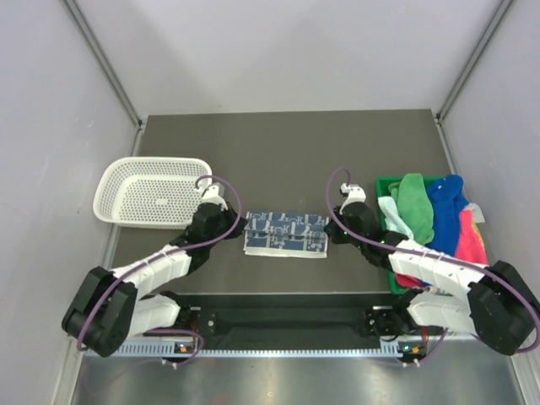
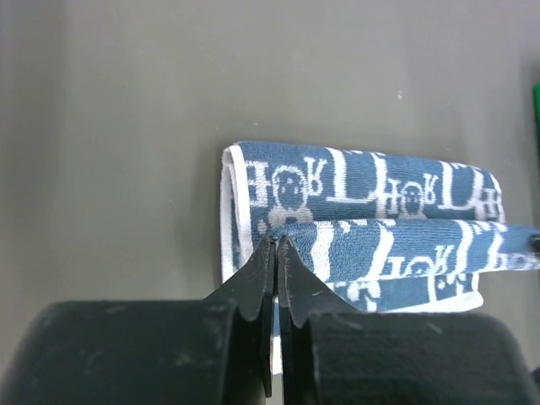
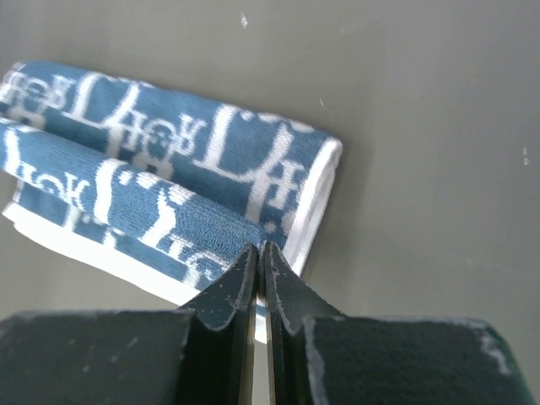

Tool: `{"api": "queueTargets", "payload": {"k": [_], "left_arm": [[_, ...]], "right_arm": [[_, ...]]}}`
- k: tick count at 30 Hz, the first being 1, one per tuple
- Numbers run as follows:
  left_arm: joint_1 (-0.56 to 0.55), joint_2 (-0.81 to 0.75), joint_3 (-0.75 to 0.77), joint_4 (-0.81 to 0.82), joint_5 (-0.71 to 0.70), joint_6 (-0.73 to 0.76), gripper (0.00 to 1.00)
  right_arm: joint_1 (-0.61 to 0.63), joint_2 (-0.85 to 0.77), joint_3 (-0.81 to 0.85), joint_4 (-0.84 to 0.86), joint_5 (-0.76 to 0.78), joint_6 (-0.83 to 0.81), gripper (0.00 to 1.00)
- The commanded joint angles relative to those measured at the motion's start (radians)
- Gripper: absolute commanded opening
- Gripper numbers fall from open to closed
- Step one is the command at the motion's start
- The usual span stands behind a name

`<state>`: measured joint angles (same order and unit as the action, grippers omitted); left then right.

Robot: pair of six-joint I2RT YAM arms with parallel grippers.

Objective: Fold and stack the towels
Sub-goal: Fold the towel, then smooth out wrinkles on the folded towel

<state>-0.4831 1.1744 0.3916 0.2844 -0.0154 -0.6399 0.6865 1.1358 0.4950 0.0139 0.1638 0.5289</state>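
While our left gripper [image 2: 277, 245] and right gripper [image 3: 257, 250] each pinch an end of the towel [image 1: 285, 233], we judge the fold underway, so next we must carry that layer across evenly.

Dark grey table [image 1: 287, 143]. Far left: white mesh basket [image 1: 152, 162]. Centre, near side: blue-and-white patterned towel [image 1: 285, 234], folded into a strip running left to right. Right side: green bin [image 1: 385, 182], well apart from basket.

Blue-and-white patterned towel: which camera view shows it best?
Top external: the whole folded towel lies in frame. Left wrist shows it close, near edge hidden by the left claw; right wrist, past the right claw, crops its far end.
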Motion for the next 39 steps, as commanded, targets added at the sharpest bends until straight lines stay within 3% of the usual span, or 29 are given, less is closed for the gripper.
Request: {"api": "queueTargets", "payload": {"k": [1, 6, 8, 10, 11, 14, 20, 25, 31, 34, 39], "left_arm": [[-0.015, -0.042, -0.033, 0.029, -0.017, -0.023, 0.00], [-0.029, -0.047, -0.062, 0.018, -0.015, -0.050, 0.03], [-0.034, -0.059, -0.076, 0.006, -0.017, -0.072, 0.19], [-0.034, -0.099, -0.083, -0.028, -0.024, -0.078, 0.27], [-0.035, -0.120, -0.080, -0.048, -0.032, -0.078, 0.36], [-0.037, -0.208, -0.051, -0.172, -0.053, -0.072, 0.41], [-0.040, -0.318, 0.061, -0.395, -0.087, -0.044, 0.41], [-0.067, -0.174, 0.133, -0.395, -0.073, -0.032, 0.37], [-0.127, 0.043, 0.181, -0.361, -0.083, -0.041, 0.31], [-0.176, 0.093, 0.175, -0.387, -0.124, -0.073, 0.27], [-0.203, 0.136, 0.129, -0.387, -0.139, -0.115, 0.22]], "right_arm": [[0.027, -0.016, -0.022, 0.000, 0.054, 0.032, 0.05], [0.053, -0.002, -0.055, 0.020, 0.056, 0.059, 0.11], [0.059, -0.007, -0.065, 0.020, 0.057, 0.065, 0.19], [0.071, -0.021, -0.070, 0.014, 0.054, 0.071, 0.27], [0.076, -0.030, -0.076, 0.003, 0.054, 0.074, 0.30], [0.082, -0.079, -0.082, -0.012, 0.057, 0.083, 0.36], [0.090, -0.192, -0.043, -0.172, 0.108, 0.105, 0.37], [0.131, -0.151, 0.030, -0.184, 0.147, 0.108, 0.37], [0.160, 0.036, 0.094, -0.137, 0.143, 0.134, 0.33], [0.174, 0.090, 0.044, -0.114, 0.125, 0.187, 0.27], [0.176, 0.105, -0.067, -0.055, 0.103, 0.258, 0.26]]}}
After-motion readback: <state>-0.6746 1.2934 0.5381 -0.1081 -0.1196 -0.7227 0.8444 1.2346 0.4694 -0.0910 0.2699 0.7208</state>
